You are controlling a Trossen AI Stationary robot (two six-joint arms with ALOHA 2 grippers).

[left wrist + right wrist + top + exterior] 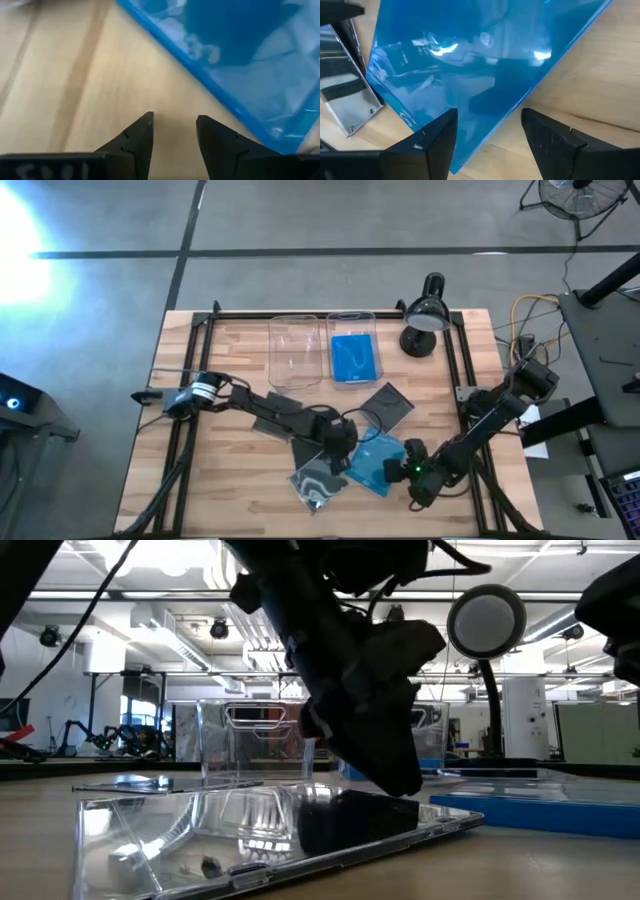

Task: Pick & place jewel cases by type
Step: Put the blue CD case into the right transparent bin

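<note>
Approach step judged in hand: both grippers, right (487, 137) and left (174, 131), are held parted and empty beside the flat bright-blue plastic jewel case (375, 463); closure on its edge is needed next.

High view looks straight down from above, far enough to take in the whole wooden table (240, 495), both arms and the grey floor around it. Low view sits at tabletop height, facing level across the table into the room behind, very near a clear-lidded case (270, 830) that fills its foreground. Left wrist view looks past its own fingers (137, 142) down at the wood, close up, a blue case (250, 60) at one corner. Right wrist view, equally close, faces the same blue case (480, 65). That blue case (375, 463) also shows in the high view.
</note>
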